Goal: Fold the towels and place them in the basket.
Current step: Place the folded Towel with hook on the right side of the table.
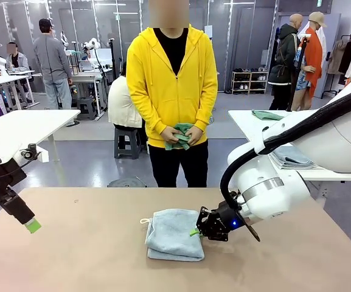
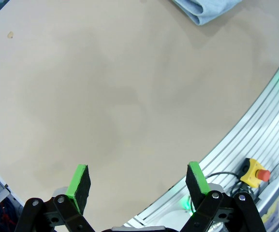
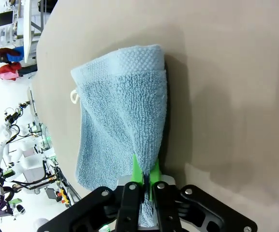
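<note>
Nearest, the left pincer (image 2: 138, 179) hangs wide open over the bare beige table (image 2: 105, 96), holding nothing and apparently parked clear of the work. Just beyond it, the right pincer (image 3: 143, 174) is clamped tight on one edge of the pale blue-grey terry towel (image 3: 120, 121). That towel lies folded on the middle of the table, with its small white loop tag (image 3: 74, 96) at the far-left corner. Pinching the stacked layers low to the surface probably keeps them together for a lift or another fold. Across the table, a person in a yellow hoodie bunches a green towel (image 1: 180, 137) in both hands (image 1: 193, 135), likely the next one to fold.
</note>
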You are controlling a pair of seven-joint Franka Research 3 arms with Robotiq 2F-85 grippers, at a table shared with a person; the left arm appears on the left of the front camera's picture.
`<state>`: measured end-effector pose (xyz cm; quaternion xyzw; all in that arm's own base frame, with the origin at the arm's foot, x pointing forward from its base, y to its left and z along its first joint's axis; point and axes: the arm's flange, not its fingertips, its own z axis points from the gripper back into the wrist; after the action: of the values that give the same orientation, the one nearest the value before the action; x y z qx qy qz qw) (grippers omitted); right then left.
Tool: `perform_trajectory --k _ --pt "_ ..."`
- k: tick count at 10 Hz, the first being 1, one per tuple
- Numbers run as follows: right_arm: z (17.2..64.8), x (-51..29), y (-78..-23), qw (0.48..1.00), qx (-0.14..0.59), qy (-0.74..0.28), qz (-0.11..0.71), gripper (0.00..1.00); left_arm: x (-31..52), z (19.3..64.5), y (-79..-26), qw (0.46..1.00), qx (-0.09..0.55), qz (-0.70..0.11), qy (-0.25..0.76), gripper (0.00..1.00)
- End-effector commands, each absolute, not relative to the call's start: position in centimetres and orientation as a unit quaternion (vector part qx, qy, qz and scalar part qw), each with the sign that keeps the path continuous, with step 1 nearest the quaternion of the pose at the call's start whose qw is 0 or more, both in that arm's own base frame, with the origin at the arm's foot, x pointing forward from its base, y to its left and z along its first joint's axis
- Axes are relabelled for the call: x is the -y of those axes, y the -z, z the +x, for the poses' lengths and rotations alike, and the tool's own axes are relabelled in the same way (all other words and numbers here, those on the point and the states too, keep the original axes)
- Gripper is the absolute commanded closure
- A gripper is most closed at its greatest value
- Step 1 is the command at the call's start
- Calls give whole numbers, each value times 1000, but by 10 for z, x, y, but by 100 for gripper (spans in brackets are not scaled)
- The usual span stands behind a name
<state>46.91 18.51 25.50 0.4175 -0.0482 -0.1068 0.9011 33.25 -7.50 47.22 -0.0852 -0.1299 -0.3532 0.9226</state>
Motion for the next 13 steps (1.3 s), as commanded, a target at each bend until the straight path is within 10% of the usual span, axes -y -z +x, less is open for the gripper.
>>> perform_trajectory --k 1,13 --pt "467 -175 -273 896 65 86 431 94 75 334 -471 923 133 -80 352 0" --pt "457 126 -295 926 159 75 333 94 75 334 -471 923 133 -80 352 0"
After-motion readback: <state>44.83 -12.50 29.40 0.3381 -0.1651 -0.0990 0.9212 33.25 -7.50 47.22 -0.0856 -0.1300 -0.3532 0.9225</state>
